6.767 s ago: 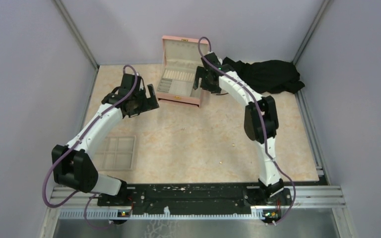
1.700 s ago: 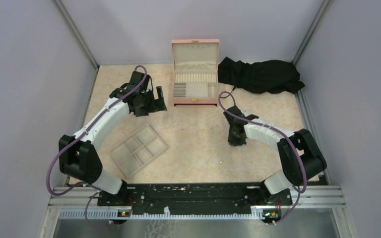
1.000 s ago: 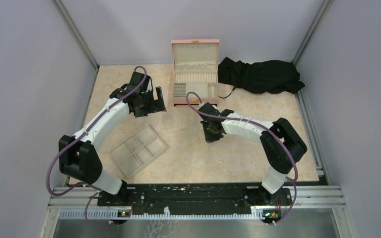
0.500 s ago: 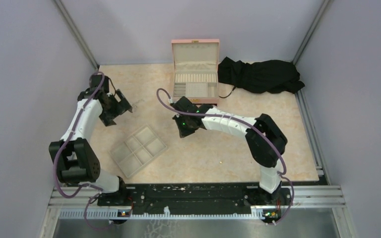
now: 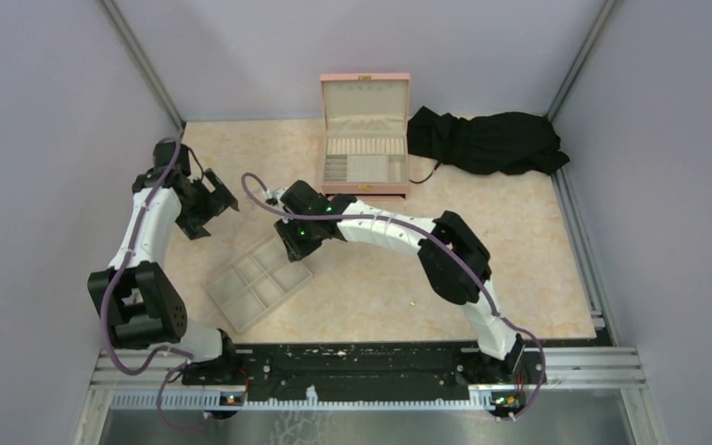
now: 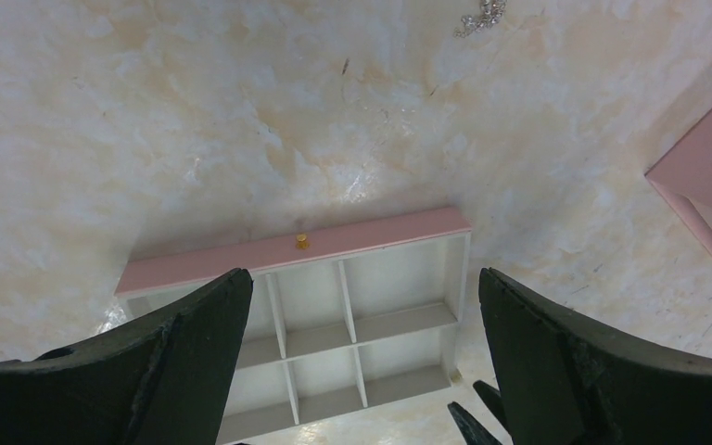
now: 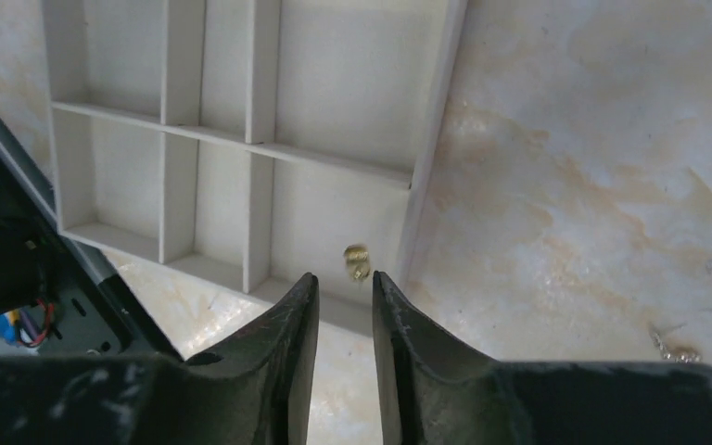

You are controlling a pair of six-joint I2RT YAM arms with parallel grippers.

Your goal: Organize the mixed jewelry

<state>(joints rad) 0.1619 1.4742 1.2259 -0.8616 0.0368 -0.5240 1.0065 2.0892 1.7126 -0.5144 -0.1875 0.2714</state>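
Right wrist view: we see the beige tray (image 7: 130, 139) filling the left of the frame, a gold piece (image 7: 356, 261) falling toward its corner compartment just beyond our right end effector (image 7: 345, 292), whose fingers (image 7: 287, 352) stand a slit apart, gripping nothing. Lower right, a pale piece (image 7: 672, 350) sits on the counter (image 7: 593, 139), outside the tray, nearest this arm. Our left end effector (image 6: 363, 287) hangs wide open, empty.

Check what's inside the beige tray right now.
One small gold piece is falling toward a corner compartment of the beige tray, just ahead of the right pincer. The other compartments in view look bare. The pincer covers the tray's near edge.
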